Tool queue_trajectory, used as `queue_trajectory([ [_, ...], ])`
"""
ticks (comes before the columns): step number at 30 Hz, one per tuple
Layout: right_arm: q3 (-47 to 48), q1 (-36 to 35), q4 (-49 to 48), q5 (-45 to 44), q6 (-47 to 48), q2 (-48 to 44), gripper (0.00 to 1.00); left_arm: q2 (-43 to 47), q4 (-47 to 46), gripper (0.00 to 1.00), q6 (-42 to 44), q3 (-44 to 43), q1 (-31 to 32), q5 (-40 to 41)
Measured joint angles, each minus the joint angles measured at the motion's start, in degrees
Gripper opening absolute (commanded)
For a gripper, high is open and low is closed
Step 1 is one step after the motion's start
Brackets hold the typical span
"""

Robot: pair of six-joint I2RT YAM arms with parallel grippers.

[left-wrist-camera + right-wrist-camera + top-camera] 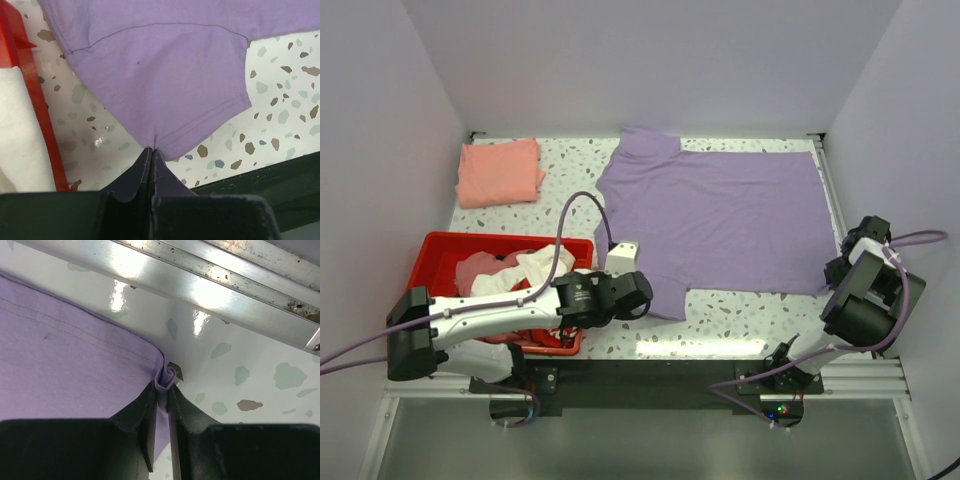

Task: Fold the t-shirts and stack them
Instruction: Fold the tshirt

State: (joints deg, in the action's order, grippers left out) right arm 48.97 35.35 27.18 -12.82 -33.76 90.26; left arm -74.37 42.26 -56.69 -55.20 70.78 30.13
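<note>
Now, nearest the arm bases: the left gripper [151, 150] sits low over the table [740, 320], just right of the red tray [440, 248]. Through its wrist camera we see both jaws pressed together, with the hem of one sleeve of the lavender t-shirt [165, 75] pinched at their tips. The cloth puckers into the pinch point. Speckled table surface shows on either side of the sleeve.

The right gripper [164, 386] is at the right side of the table, close to the metal rail [200, 285] along that edge. We note its jaws drawn narrow around the near hem corner of the same shirt. A small curl of purple fabric stands up between the tips, and the slim gap between the fingers is filled by cloth.

Mid-table, from the top view: the lavender t-shirt lies spread flat, with its neck end to the left and its hem to the right. One sleeve points toward the near edge, the other toward the far edge.

Left side: the red tray holds a crumpled white t-shirt [535, 265] and a dusty pink t-shirt [478, 268], bundled together and unfolded. The left arm crosses above the tray's near rim.

Far left corner: we log a salmon-pink t-shirt [500, 172], folded into a compact rectangle. It lies apart from the lavender one, with a strip of table between them.
</note>
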Motion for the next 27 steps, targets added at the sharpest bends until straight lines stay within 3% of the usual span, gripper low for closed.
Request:
queue_trajectory([
  [9, 0.04, -0.04, 2.84, -1.75, 0.85, -1.44, 0.1, 4.35, 5.33, 0.0, -5.01, 0.87, 4.22, -1.18],
  [20, -1.29, 0.02, 5.7, -4.5, 2.97, -9.05, 0.11, 4.94, 9.64, 0.0, -13.33, 2.6, 12.92, -1.97],
  [27, -1.97, 0.02, 6.12, -4.42, 3.48, -9.88, 0.12, 4.96, 9.84, 0.0, -15.39, 2.6, 14.1, -0.85],
])
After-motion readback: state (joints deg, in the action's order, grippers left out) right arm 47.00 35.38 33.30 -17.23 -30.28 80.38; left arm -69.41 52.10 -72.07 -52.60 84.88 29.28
